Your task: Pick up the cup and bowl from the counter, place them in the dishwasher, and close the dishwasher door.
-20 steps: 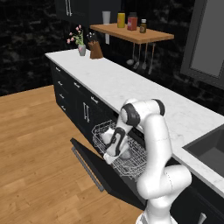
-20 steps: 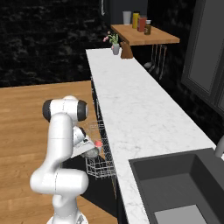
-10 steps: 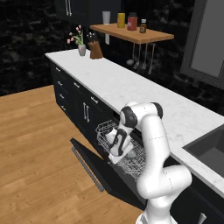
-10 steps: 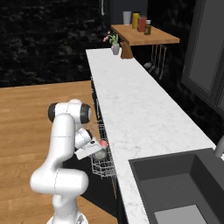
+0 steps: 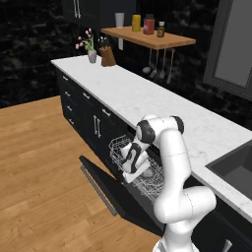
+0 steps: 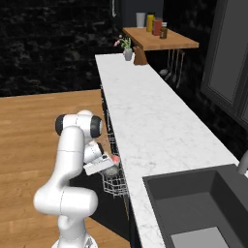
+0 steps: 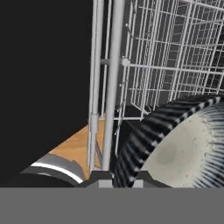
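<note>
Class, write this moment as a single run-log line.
gripper: shut on bowl | place: over dishwasher rack | cup: in rack | dishwasher door: open | counter

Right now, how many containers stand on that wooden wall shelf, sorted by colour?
Tall white cylinder cup: 1
Yellow jar: 1
Red jar: 1
Small dark jar: 1
Total: 4

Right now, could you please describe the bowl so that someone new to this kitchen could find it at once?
Follow the long white counter toward the sink to the open dishwasher below it, with its wire rack pulled out. The bowl is there, pinched at its rim by the end effector: shallow, grey, ribbed outside and speckled inside, unlike the red-topped cup beside it.
</note>
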Motion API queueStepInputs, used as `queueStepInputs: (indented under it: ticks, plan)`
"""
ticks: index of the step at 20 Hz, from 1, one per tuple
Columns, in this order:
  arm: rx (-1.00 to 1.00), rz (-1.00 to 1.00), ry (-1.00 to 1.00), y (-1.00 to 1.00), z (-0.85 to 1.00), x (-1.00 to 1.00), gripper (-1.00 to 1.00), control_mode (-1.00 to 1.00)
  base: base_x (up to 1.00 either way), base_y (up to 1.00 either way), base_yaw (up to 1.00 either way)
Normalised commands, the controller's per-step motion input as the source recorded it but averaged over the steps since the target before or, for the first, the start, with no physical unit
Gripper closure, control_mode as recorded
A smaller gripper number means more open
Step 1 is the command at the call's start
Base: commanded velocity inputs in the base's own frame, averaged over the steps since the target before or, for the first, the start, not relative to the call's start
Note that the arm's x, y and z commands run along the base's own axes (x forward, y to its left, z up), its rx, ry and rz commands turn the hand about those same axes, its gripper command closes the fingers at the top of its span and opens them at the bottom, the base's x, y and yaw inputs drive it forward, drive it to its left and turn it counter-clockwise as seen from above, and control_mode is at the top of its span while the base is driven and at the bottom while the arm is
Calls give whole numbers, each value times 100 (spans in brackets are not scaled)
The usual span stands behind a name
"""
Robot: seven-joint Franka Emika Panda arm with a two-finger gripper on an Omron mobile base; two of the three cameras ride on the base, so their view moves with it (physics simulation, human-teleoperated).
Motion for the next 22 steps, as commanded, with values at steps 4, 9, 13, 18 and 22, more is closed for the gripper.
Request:
queueStepInputs:
  ticks: [4, 9, 13, 18, 22]
  plan:
    - [4, 5, 0, 23, -28, -39, -100, -100, 0, 0, 0]
    - [-2, 3, -16, 35, 18, -41, -100, -100, 0, 0, 0]
    - [-14, 2, -22, 56, 3, -38, -100, -100, 0, 0, 0]
    - [-18, 5, -8, 52, -67, -3, -100, -100, 0, 0, 0]
    - [-20, 9, 0, -10, -70, 48, -100, -100, 0, 0, 0]
